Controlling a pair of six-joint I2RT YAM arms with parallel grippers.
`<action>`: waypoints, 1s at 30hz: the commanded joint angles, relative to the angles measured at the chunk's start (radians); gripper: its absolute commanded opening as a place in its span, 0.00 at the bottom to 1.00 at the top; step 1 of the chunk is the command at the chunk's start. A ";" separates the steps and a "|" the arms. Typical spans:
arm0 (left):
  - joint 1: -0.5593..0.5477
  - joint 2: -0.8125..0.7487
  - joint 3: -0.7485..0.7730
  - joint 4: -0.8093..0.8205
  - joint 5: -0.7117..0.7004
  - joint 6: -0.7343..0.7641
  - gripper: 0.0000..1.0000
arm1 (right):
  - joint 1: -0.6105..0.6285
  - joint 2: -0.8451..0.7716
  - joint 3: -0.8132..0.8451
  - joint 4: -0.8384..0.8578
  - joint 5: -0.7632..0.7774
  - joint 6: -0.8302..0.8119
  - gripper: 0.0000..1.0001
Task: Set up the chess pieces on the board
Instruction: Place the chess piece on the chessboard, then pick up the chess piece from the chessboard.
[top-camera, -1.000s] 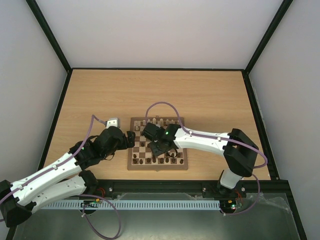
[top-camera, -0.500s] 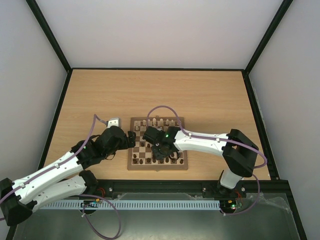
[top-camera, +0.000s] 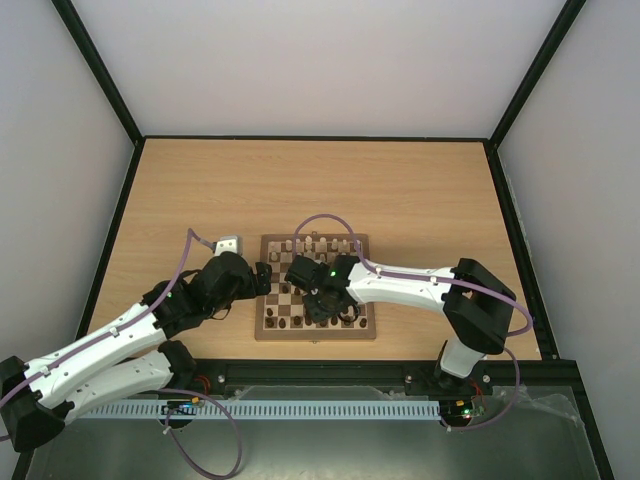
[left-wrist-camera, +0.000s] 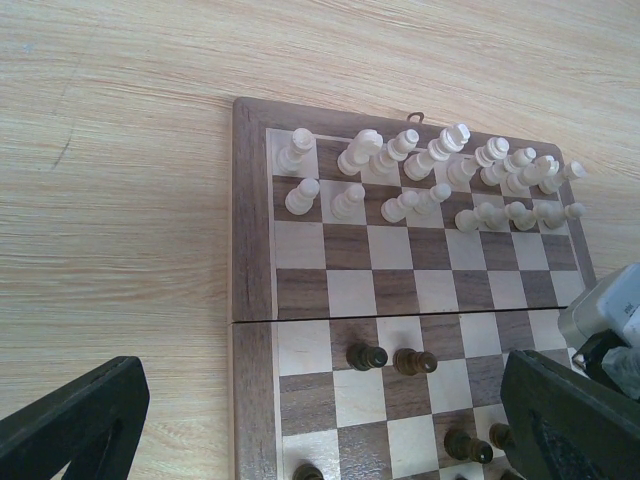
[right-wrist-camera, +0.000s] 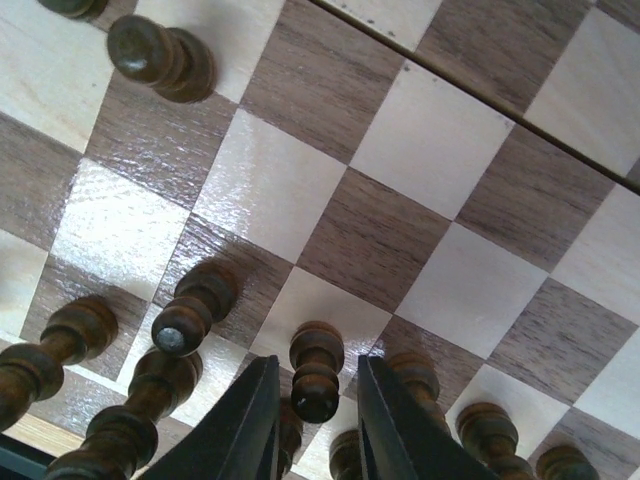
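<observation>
One dark pawn (right-wrist-camera: 316, 385) sits between the right gripper (right-wrist-camera: 316, 362) jaws, on the near rows of the board (left-wrist-camera: 252, 250).
Jaws narrow, with a sliver of gap either side. Pawn upright on its square, dark neighbours crowding close. Judgement: open slightly more and rise straight up, no sideways drift. Left gripper (top-camera: 260, 280) wide and empty at the board's left edge.

- The right gripper (top-camera: 322, 308) has stayed in about the same spot over the board (top-camera: 262, 330), at the near dark rows;
- its jaws have eased a little apart and now stand just clear on either side of one upright dark piece (right-wrist-camera: 316, 375);
- the purple cable loop (top-camera: 320, 216) over the right wrist has sunk toward 6 o'clock.
</observation>
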 joint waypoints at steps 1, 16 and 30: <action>0.004 0.001 -0.009 0.003 -0.017 0.002 0.99 | 0.005 0.011 0.005 -0.041 0.001 0.005 0.28; 0.006 -0.026 -0.015 -0.014 -0.044 -0.016 0.99 | 0.003 0.069 0.167 -0.027 0.069 -0.037 0.31; 0.006 -0.163 -0.012 -0.067 -0.112 -0.076 0.99 | -0.056 0.185 0.237 0.028 0.001 -0.086 0.33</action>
